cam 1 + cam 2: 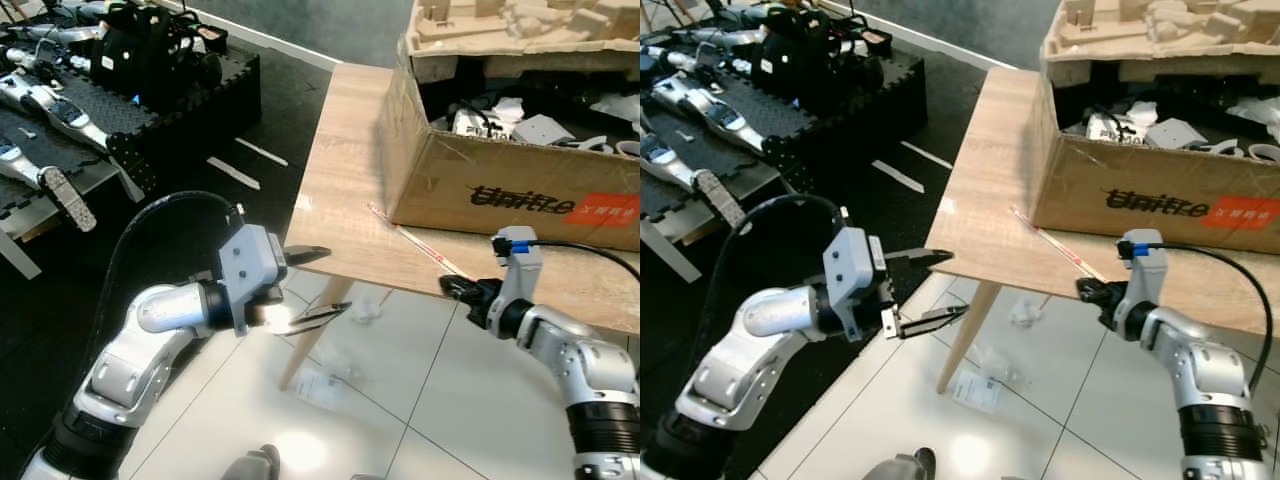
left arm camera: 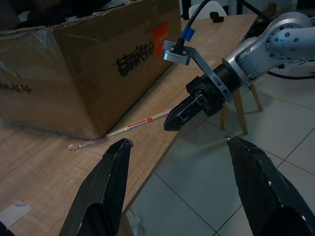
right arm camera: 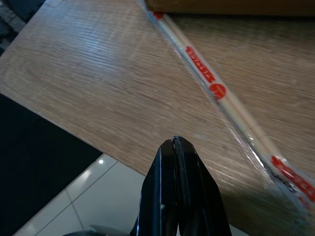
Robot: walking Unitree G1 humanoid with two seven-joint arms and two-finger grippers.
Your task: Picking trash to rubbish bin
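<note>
1. A light wooden table (image 1: 340, 190) on slanted legs takes up most of the scene, standing on a white tiled floor (image 1: 430, 400) beside a dark mat.
2. A big cardboard box (image 1: 500, 185) sits on the table well back from the near edge. It is open at the top, with white odds and ends inside and a moulded pulp tray (image 1: 500, 30) resting across its rim.
3. Off to the robot's left, black foam mats (image 1: 150, 110) carry silver robot parts (image 1: 60, 110) and a black pack.
4. The left arm is bent up in front of the table's corner. The left gripper (image 1: 310, 285) hangs in the air just off the edge with its two fingers spread wide, holding nothing.
5. The right gripper (image 1: 1087, 291) is at the table's near edge, its fingers pressed together with nothing between them, the tips right beside the end of the trash.
6. The trash is a pair of wrapped chopsticks (image 3: 216, 93), in a clear sleeve with red print, lying flat on the table. It runs diagonally from near the box's front corner out to the near edge.
7. On the floor under the table lie a crumpled white scrap (image 1: 1025, 313) and a flat paper packet (image 1: 975, 390).
</note>
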